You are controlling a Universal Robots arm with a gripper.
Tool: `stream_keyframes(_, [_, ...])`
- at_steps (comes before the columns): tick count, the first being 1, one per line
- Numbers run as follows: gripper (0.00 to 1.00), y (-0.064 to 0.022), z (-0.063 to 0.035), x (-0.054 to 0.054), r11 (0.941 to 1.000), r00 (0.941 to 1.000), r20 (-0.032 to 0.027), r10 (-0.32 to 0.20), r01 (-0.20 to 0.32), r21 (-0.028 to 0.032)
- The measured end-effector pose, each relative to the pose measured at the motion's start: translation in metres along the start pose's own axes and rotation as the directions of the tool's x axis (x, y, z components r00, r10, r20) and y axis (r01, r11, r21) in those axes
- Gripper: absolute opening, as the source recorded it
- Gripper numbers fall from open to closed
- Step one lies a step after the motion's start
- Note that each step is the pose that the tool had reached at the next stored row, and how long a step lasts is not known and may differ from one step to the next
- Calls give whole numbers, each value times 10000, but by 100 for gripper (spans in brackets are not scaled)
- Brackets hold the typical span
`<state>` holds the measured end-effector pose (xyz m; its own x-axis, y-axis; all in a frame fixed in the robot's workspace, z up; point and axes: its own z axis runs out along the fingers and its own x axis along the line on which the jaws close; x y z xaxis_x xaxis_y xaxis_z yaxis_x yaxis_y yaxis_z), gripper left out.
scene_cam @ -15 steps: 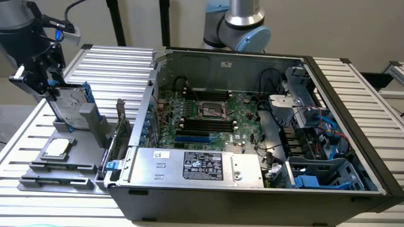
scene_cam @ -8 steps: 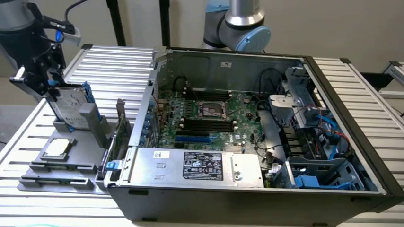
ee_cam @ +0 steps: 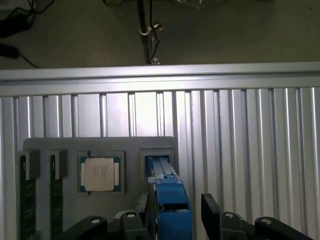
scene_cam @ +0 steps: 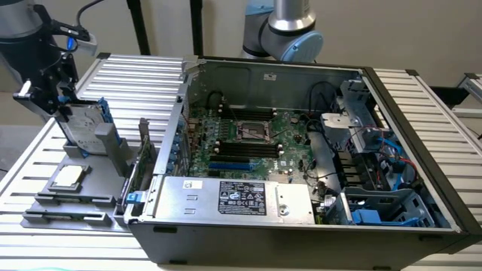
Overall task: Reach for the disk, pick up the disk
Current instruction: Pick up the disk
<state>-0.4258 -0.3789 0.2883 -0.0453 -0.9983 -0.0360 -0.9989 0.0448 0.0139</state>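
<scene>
- Exterior view: the gripper (scene_cam: pixel 62 110) hangs at the exterior view's left, over the far end of a grey tray (scene_cam: pixel 90 199) that lies on the ribbed table (scene_cam: pixel 139 73).
- The disk (scene_cam: pixel 81 131) stands on edge in a slot at that end of the tray. Its white label faces the camera, and a blue rail runs along the side toward the case (scene_cam: pixel 301 245).
- The gripper's fingers reach down to the disk's upper edge. From this view I cannot tell whether they touch it.
- The chip (scene_cam: pixel 68 176) lies flat on the tray, nearer the camera than the disk. A green card (scene_cam: pixel 141 161) stands upright between tray and case.
- The case lies open on the table, showing the board (scene_cam: pixel 249 132). Along its near side is a silver box (scene_cam: pixel 233 197) with a black label.
- Wrist view: the gripper (ee_cam: pixel 175 200) looks down along the disk (ee_cam: pixel 169 197), which is seen edge-on as a blue rail running into its slot in the tray (ee_cam: pixel 50 146).
- The jaws are spread and straddle the disk. One finger (ee_cam: pixel 142 206) sits just beside the rail; the other (ee_cam: pixel 210 207) stands apart from it, with table (ee_cam: pixel 250 150) showing in the gap. Nothing is clamped.
- The chip (ee_cam: pixel 99 174) lies in its recess just beside the disk's slot. Two dark strips (ee_cam: pixel 25 197) stand in slots on the chip's other side.
- The disk sits in its slot, not lifted.
</scene>
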Motion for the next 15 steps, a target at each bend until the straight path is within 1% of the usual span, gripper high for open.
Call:
stream_keyframes(3, [54,1,2,-6,9999,9999,-8,-128,128,-4])
stream_keyframes(4, [52,1,2,-7,9998,9998,-13,-178,178,-6])
stream_keyframes(5, [52,1,2,-7,9997,9997,-19,-226,226,-8])
stream_keyframes(6, [45,1,2,-8,9996,9996,-27,-276,276,-11])
stream_keyframes(7, [45,1,2,-9,9995,9995,-32,-313,313,-12])
stream_keyframes(8, [38,1,3,-9,9994,9994,-37,-347,347,-12])
stream_keyframes(15, [38,2,3,3,9991,9991,-42,-423,423,-15])
